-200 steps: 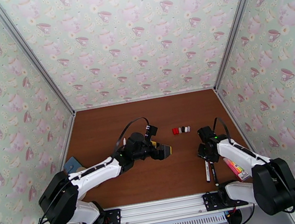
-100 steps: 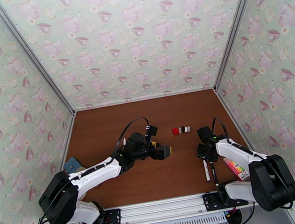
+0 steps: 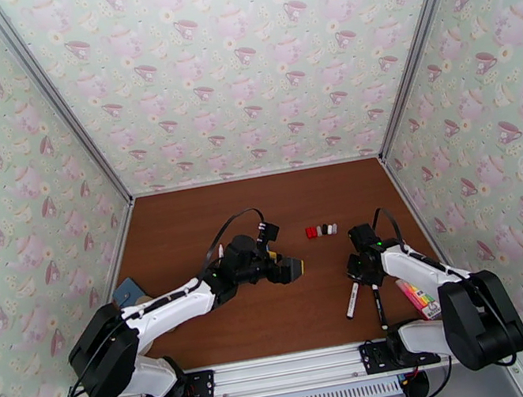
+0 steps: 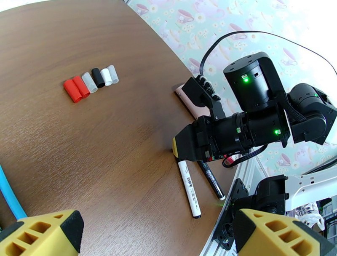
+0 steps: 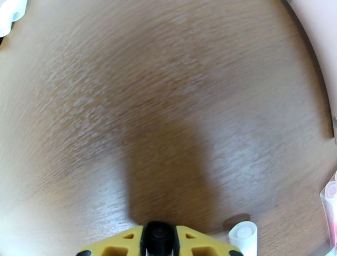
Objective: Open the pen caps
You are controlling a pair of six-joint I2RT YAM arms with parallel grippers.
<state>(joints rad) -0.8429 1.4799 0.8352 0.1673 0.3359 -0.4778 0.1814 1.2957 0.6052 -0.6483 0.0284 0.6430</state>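
brown wood-grain desk (image 3: 187,232) carries a tight row of stubby, smooth plastic pen caps (image 3: 321,230), red, clear, black and white, just right of its middle. the right tool (image 3: 357,274), arm folded low near the right edge, pinches the dark end of a slim white plastic marker (image 3: 352,302); a slim black marker (image 3: 378,305) lies beside it. the left tool (image 3: 292,268) hangs spread wide over the desk's middle.

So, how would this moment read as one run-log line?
left hand open, hovering | right hand gripping white pen end on table | six loose caps in row
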